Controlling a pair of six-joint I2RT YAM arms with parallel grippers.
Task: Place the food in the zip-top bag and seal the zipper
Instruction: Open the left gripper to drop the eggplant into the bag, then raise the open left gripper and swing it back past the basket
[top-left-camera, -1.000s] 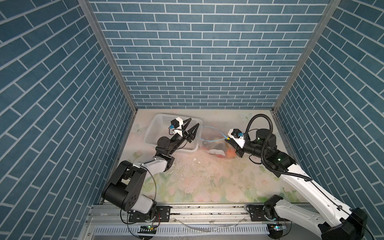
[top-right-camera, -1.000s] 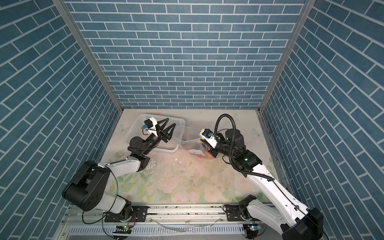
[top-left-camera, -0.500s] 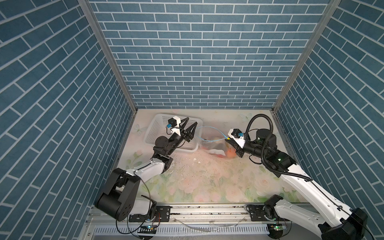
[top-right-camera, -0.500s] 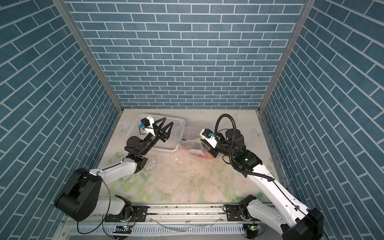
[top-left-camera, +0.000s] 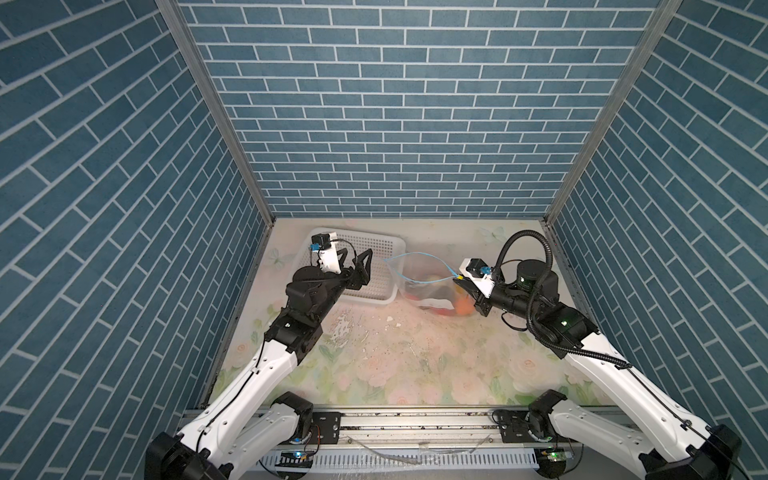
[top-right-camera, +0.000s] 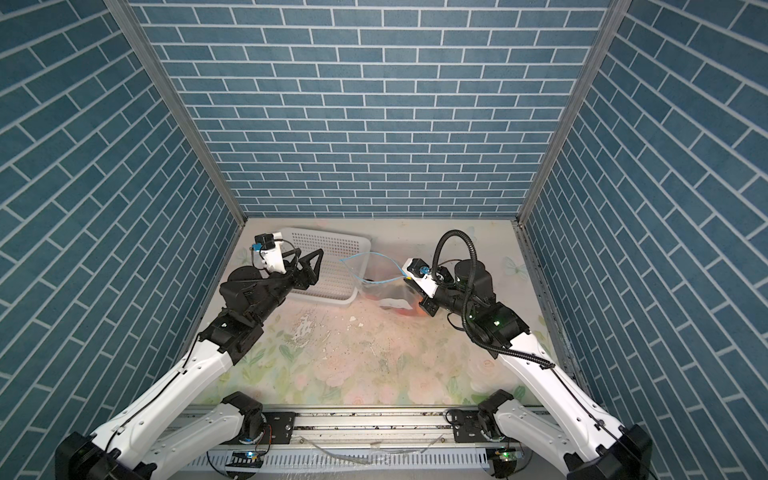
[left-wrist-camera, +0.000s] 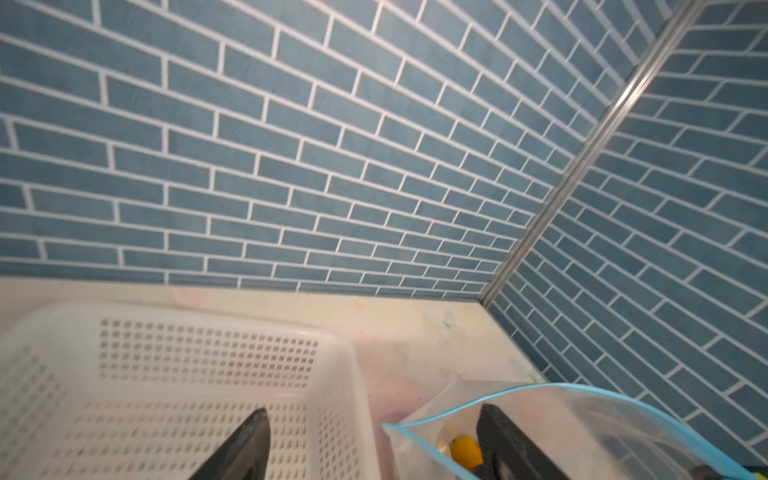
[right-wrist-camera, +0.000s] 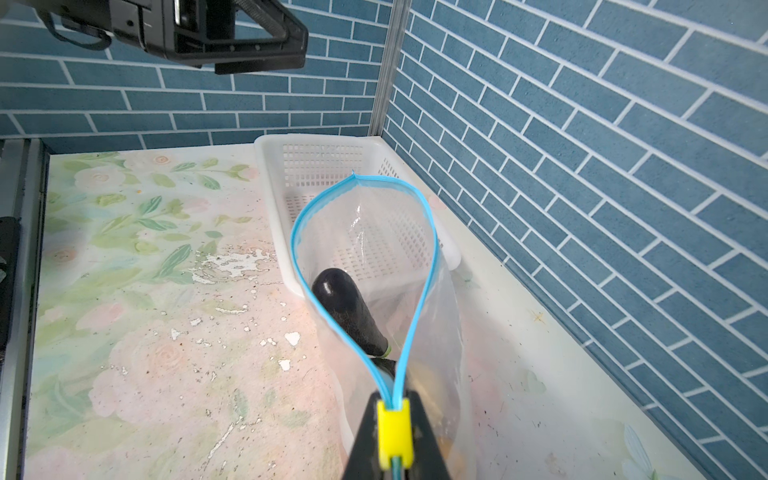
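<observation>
Bag (top-left-camera: 419, 282): clear, upright at the table's far middle, touching the white basket (top-left-camera: 386, 297).
Food inside: black piece (right-wrist-camera: 345, 303), orange lump (top-left-camera: 463, 308).
Zipper (right-wrist-camera: 424, 216): gaping.
Right gripper (right-wrist-camera: 394, 415): pinched on the yellow slider (right-wrist-camera: 394, 432).
Left gripper (top-left-camera: 356, 254): spread wide, empty, above the basket.
Table (top-left-camera: 415, 353): floral, flaking.
Walls (top-left-camera: 395, 124): blue brick.

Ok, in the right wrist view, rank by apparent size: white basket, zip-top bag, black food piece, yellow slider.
1. zip-top bag and white basket: about alike; bag nearer the camera, so unranked.
2. black food piece.
3. yellow slider.
</observation>
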